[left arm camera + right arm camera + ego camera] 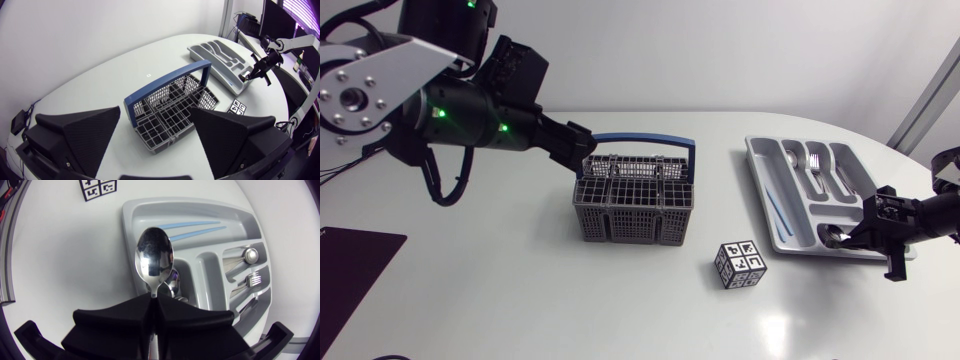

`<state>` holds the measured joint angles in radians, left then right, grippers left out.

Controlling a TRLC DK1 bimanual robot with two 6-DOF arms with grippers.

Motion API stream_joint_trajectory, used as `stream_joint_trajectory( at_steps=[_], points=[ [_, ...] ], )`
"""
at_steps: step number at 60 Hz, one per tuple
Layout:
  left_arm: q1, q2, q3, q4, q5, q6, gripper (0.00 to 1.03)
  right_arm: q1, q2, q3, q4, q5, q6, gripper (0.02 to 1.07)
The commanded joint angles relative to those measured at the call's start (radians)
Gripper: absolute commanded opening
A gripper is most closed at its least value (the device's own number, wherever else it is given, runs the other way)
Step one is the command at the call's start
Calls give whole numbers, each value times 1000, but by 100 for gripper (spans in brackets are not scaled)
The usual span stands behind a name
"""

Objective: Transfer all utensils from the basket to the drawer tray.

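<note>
Two arms frame the head view. The left arm comes in from the upper left of the frame, and the left gripper [582,150] hangs at the upper left corner of the grey basket [632,205]. Its fingers are spread wide with nothing between them. The basket, with its blue handle [645,139], stands at the centre of the frame. A black-and-white patterned cube [740,264] sits to its lower right, apart from it. Further right, in the upper right of the frame, lies the grey drawer tray [752,150]. It holds thin blue sticks [776,208] in its left compartment and silver cutlery [815,165] in the compartments beside that. At the tray's lower right end the right gripper [154,302] is clamped on the handle of a spoon [154,260]. The spoon's bowl is over a tray compartment where another spoon [173,277] lies.
</note>
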<state>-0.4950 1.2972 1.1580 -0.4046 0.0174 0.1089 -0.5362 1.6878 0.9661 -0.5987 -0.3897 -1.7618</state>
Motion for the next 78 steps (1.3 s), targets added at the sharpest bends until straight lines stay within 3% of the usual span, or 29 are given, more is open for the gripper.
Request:
stream_joint_trajectory(
  at_steps=[1, 14, 27, 34, 40, 44, 62, 78],
  points=[
    [12, -29, -57, 33, -8, 11, 98, -7, 38, 31, 11, 17, -68, 8],
    [36, -81, -139, 96, -13, 14, 98, 2, 76, 34, 86, 78, -82, 9],
    [49, -111, -193, 124, -13, 18, 98, -4, 92, 8, 186, 94, -88, 18],
    [53, -119, -204, 124, -13, 17, 98, -7, 72, -15, 226, 94, -88, 29],
    [53, -124, -216, 125, -13, 17, 98, -10, 39, -47, 283, 91, -90, 46],
    [55, -125, -221, 125, -13, 17, 98, -10, 23, -58, 306, 89, -88, 50],
    [67, -154, -262, 127, -13, 18, 98, -11, -134, -107, 289, 34, -39, 58],
    [87, -188, -319, 138, -13, 26, 98, 101, -312, -184, 264, -18, 208, 70]
  ],
)
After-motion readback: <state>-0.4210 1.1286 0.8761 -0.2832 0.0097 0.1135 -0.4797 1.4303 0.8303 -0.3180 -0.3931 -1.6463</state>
